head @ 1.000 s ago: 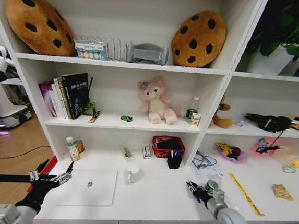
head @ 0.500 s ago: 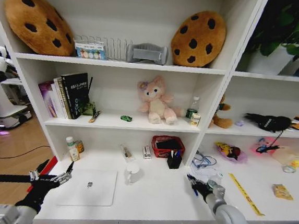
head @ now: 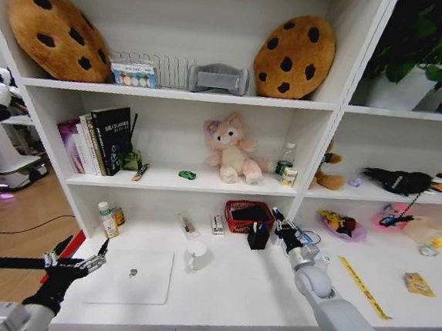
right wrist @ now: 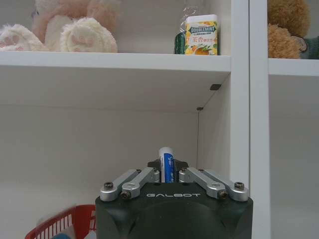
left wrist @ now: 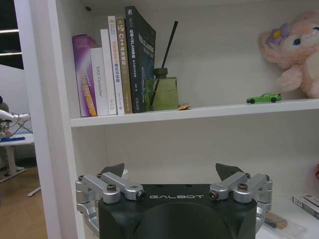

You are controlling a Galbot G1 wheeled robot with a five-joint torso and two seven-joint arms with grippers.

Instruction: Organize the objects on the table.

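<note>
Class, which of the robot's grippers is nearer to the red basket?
Right. The right gripper, shut on a blue pen, hangs just beside the red basket; the left gripper waits open off the table's left end.

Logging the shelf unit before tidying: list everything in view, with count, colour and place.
cushions: 2, brown, top shelf
books: several, mixed, middle shelf left
diffuser: 1, green, beside books
toy car: 1, green, middle shelf
plush: 1, pink, middle shelf
basket: 1, red, desk back
pen cup: 1, black, beside basket
laptop: 1, silver, closed, desk left
desk: 1, white
left pincer: open, over the desk's left edge
right pincer: shut on blue pen, near pen cup
</note>
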